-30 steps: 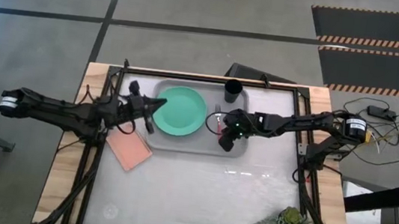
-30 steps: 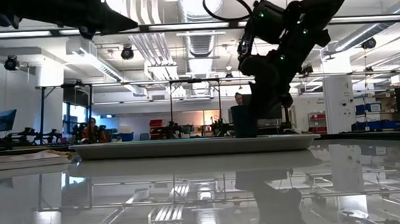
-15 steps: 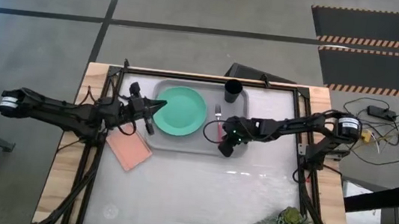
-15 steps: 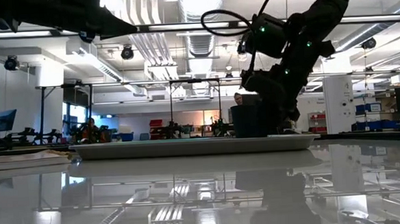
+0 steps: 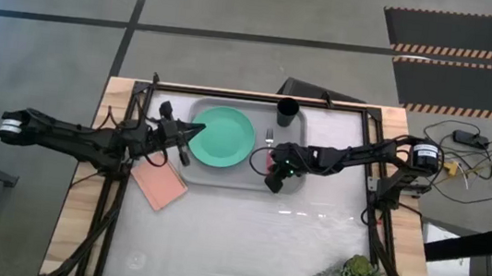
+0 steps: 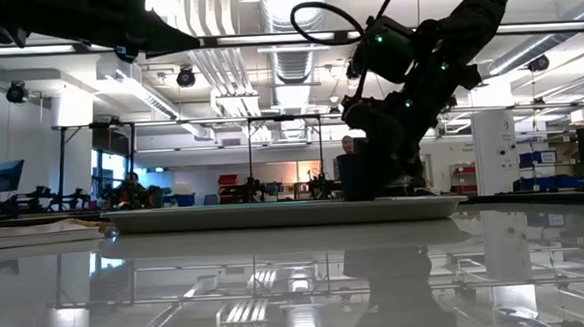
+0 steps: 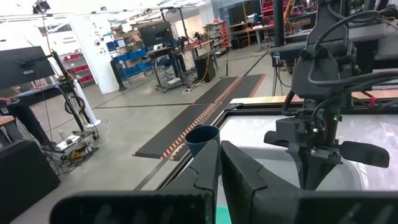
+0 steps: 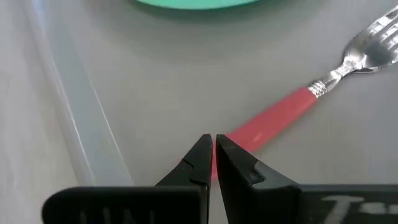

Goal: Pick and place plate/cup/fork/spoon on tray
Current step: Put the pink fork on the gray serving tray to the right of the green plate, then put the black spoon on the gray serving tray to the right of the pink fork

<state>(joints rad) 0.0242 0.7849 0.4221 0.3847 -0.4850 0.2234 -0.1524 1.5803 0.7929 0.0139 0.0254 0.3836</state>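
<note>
- High view: the tray (image 5: 223,174), a light grey rectangle with rounded corners and a raised rim, lies in the upper centre of the frame on the glossy table (image 5: 244,240).
- The plate (image 5: 223,136), a flat round mint-green disc, sits on the left half of the tray.
- The cup (image 5: 286,112), a small black cylinder, stands in the tray's upper right corner.
- The fork (image 5: 268,146) lies on the tray just right of the plate, its silver head toward the top of the frame.
- The right gripper (image 5: 272,179) is over the tray's lower right part, at the fork's handle end.
- The left gripper (image 5: 193,126) hangs at the plate's left edge; a salmon-pink square pad (image 5: 159,183) lies on the table below it.
- Low view: the tray (image 6: 275,215) reads as a thin flat slab at mid-frame; the cup (image 6: 349,178) stands on its right part, partly covered by the right arm.
- Left wrist view: the left gripper (image 7: 219,163) has its two dark fingers almost touching, a thin gap between them, nothing held. The cup (image 7: 201,140) shows beyond the tips.
- Right wrist view: the right gripper (image 8: 211,149) has its tapered fingers nearly closed, with only a slit between the tips, and nothing clamped. The fork (image 8: 292,107) lies flat on the smooth grey tray floor (image 8: 155,93); its matte pink-red handle passes just behind the fingertips and its polished metal head is at the upper right. The plate (image 8: 196,3) shows as a green arc at the top edge.
</note>
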